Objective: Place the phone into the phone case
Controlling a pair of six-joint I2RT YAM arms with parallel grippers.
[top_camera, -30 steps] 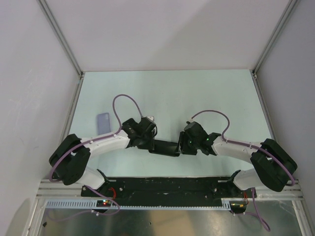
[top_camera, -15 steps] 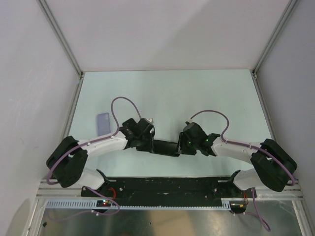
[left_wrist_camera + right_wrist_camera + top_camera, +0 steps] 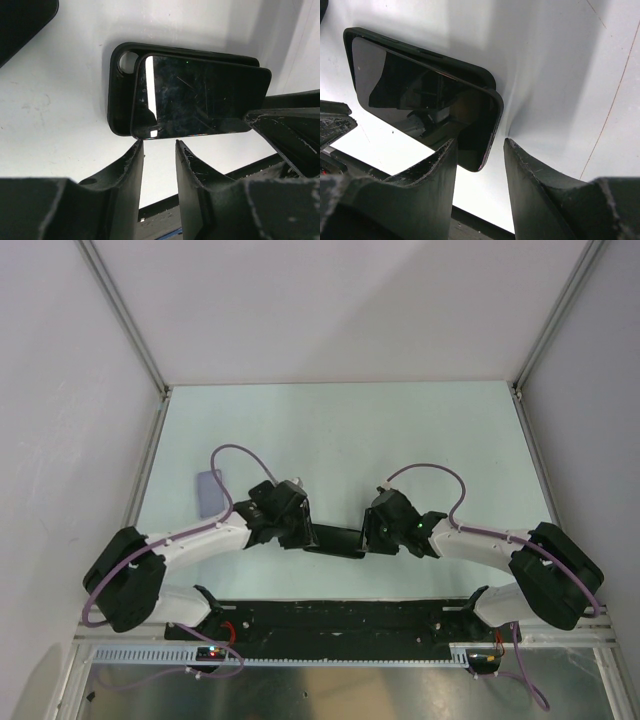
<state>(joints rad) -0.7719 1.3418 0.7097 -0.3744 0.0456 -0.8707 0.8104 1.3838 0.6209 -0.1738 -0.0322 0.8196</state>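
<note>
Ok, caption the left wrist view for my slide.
Glossy black phone lying askew on matte black case, not seated.

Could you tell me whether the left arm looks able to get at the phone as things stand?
Probably yes: the left pincer stands open just short of the phone, which lies askew on the case, and nothing lies between them.

Item 1, the phone (image 3: 200, 97): black slab, glossy screen facing up, display dark, fine scratches visible.

Item 2, the phone case (image 3: 120, 95): matte black, open side up, flat on the table (image 3: 400, 430) toward its 6 o'clock edge.

The phone rests on top of the phone case and is not seated. In the left wrist view it is skewed and shifted toward 4 o'clock, leaving the camera cutout exposed at 10 o'clock.
</note>
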